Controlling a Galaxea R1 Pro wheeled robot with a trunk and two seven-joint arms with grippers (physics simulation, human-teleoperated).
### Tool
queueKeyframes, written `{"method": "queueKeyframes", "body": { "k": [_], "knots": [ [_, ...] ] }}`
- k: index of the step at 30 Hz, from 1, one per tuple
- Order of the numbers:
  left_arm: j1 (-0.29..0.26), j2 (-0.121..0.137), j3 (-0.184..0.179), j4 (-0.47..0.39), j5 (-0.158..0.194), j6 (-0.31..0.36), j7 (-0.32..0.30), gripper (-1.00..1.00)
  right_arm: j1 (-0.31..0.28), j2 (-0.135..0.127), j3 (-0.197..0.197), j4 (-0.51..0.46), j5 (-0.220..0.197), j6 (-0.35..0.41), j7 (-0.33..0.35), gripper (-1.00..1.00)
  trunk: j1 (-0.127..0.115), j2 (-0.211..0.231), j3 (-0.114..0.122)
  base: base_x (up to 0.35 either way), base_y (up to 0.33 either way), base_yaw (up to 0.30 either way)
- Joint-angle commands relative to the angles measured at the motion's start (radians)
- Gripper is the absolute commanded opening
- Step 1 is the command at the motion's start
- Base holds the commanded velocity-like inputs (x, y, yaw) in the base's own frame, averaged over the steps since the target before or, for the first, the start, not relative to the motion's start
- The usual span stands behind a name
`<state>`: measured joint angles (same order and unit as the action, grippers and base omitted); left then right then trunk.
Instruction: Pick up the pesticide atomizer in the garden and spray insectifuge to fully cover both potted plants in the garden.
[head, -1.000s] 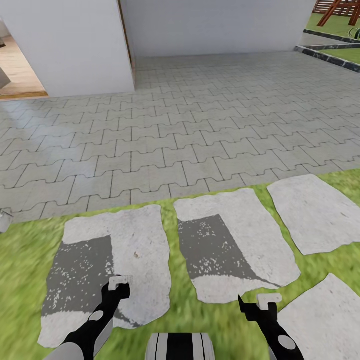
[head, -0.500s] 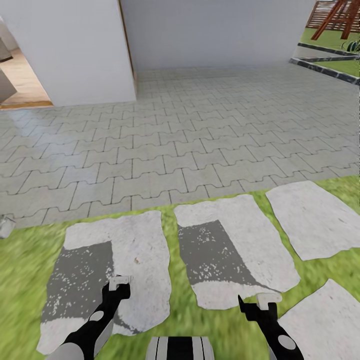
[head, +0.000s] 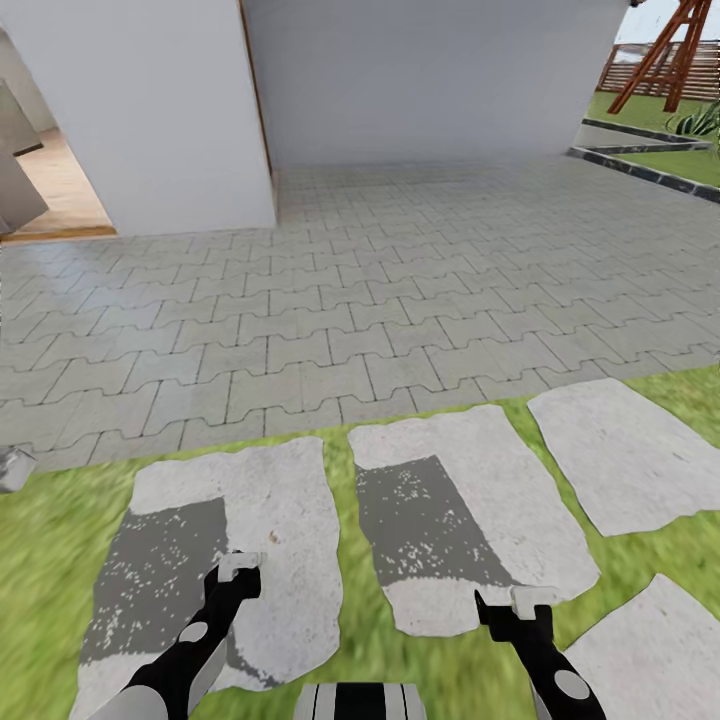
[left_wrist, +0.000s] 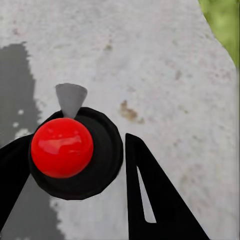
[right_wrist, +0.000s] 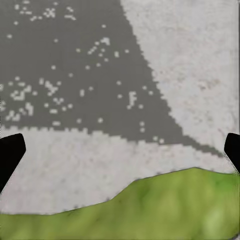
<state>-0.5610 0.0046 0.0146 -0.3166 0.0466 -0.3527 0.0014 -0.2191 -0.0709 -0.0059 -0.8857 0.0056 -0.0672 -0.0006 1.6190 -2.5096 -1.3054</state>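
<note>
The spray bottle (left_wrist: 75, 150) is, as we read it, already in hand. In the left wrist view a round black body with a red dome and a small grey cone sits between the two black fingers of the left pincer (head: 238, 572). We take this for the bottle seen end on, though its length is hidden. The pincer is narrowed around it, one finger against its side and the other just beside it. So the pick-up looks done, and all of the spraying is left.

The right pincer (head: 505, 603) is spread wide with nothing between its fingers. It hangs over the edge of a stepping stone (head: 470, 560) where it meets the grass (head: 50, 560). The left pincer and the bottle hang over the neighbouring stone (head: 290, 500), at about 11 o'clock from us.

Beyond the stones, grey paving (head: 400, 280) runs from 10 to 2 o'clock up to a white wall (head: 430, 70), with a doorway (head: 60, 190) at 10 o'clock. Far off at 2 o'clock lie a strip of lawn (head: 650, 105), a slatted fence (head: 640, 75), a wooden frame (head: 660, 55) and a spiky plant (head: 697, 122). It is too small for us to tell whether it is one we must spray. We judge the plants to be well apart from the bottle, with the drive there ahead.
</note>
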Motion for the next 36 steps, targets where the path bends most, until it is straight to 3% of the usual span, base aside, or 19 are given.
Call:
{"method": "queueKeyframes", "body": {
  "k": [1, 6, 13, 16, 19, 24, 29, 36],
  "knots": [
    [0.000, 0.000, 0.000, 0.001, 0.005, -0.003, 0.000, -1.00, 0.000, 0.000, 0.000, 0.001, 0.001, -0.004, -0.001, 1.00, -0.001, 0.000, 0.003, 0.000, 0.000, 0.000],
    [-0.002, -0.014, 0.005, 0.001, 0.002, 0.010, -0.002, -1.00, 0.001, -0.002, -0.002, 0.015, 0.003, -0.060, -0.001, 1.00, -0.003, 0.001, 0.023, 0.000, 0.000, 0.000],
    [0.009, -0.008, 0.006, 0.004, 0.006, 0.012, 0.001, -1.00, 0.002, -0.006, -0.005, 0.065, 0.003, -0.083, -0.002, 1.00, -0.006, 0.003, 0.051, 0.000, 0.000, -0.042],
    [0.034, 0.000, 0.010, 0.008, 0.011, 0.012, 0.002, -1.00, 0.005, -0.018, -0.007, 0.126, 0.002, -0.150, -0.003, 1.00, -0.007, 0.004, 0.066, 0.000, 0.000, -0.200],
    [0.085, 0.002, 0.011, 0.006, 0.008, 0.013, 0.007, -1.00, 0.006, -0.030, -0.007, 0.248, 0.001, -0.273, -0.002, 1.00, -0.009, 0.004, 0.081, 0.000, 0.000, -0.217],
    [0.161, 0.001, 0.011, 0.004, 0.007, 0.012, 0.013, -1.00, 0.006, -0.034, -0.005, 0.388, 0.000, -0.381, -0.003, 1.00, -0.011, 0.005, 0.106, 0.000, 0.000, -0.221],
    [0.193, -0.003, 0.011, 0.008, 0.008, 0.012, 0.020, -1.00, 0.006, -0.031, -0.004, 0.468, -0.001, -0.409, -0.003, 1.00, -0.013, 0.007, 0.131, 0.000, 0.000, -0.221],
    [0.199, -0.005, 0.013, 0.014, 0.010, 0.011, 0.056, -1.00, 0.006, -0.031, -0.005, 0.503, -0.002, -0.418, -0.004, 1.00, -0.016, 0.008, 0.166, 0.000, 0.000, -0.183]
  ]
}}
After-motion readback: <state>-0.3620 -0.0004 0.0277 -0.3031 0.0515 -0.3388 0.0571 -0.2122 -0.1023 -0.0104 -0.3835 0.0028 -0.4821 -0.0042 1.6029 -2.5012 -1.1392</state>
